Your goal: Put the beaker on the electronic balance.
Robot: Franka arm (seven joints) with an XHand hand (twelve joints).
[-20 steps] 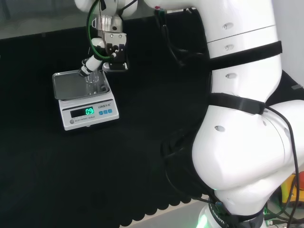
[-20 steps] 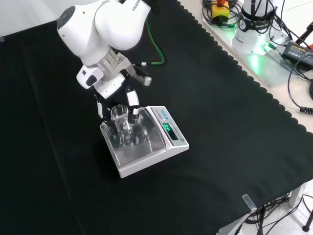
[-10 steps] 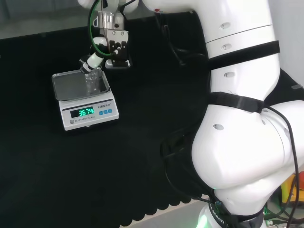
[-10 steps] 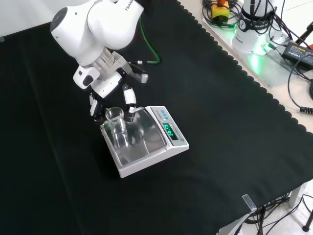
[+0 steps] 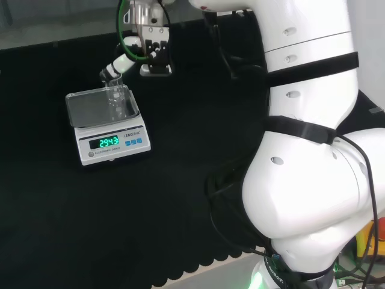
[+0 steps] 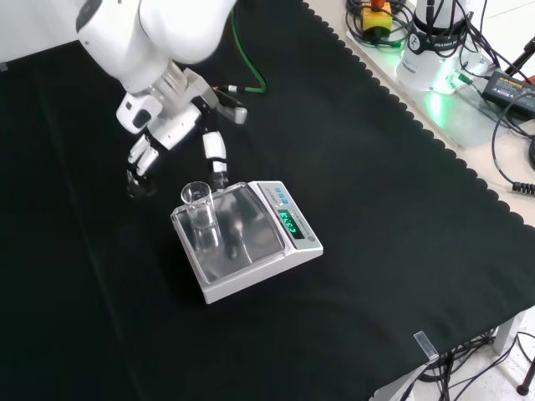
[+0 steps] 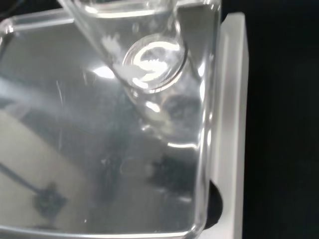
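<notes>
A small clear glass beaker (image 6: 199,210) stands upright on the steel pan (image 6: 242,242) of the white electronic balance (image 6: 297,242), near the pan's far left corner in the front view. In the head view the beaker (image 5: 117,102) is at the right side of the pan (image 5: 90,108). The hand (image 6: 171,125) hovers above and behind the beaker, apart from it, with its fingers (image 6: 215,152) spread and holding nothing. In the head view the hand (image 5: 150,54) hangs up and to the right of the balance (image 5: 111,143). The wrist view looks down on the beaker's round base (image 7: 154,59) and the pan (image 7: 99,159).
Black cloth (image 6: 376,209) covers the bench around the balance. Cables and power gear (image 6: 435,50) lie past the cloth's scalloped edge at the front view's upper right. The arm's big white links (image 5: 301,150) take up the right of the head view.
The hand has let go of the beaker and risen away from it, its fingers spreading. The beaker stays upright on the pan. The balance's green reading has changed.
</notes>
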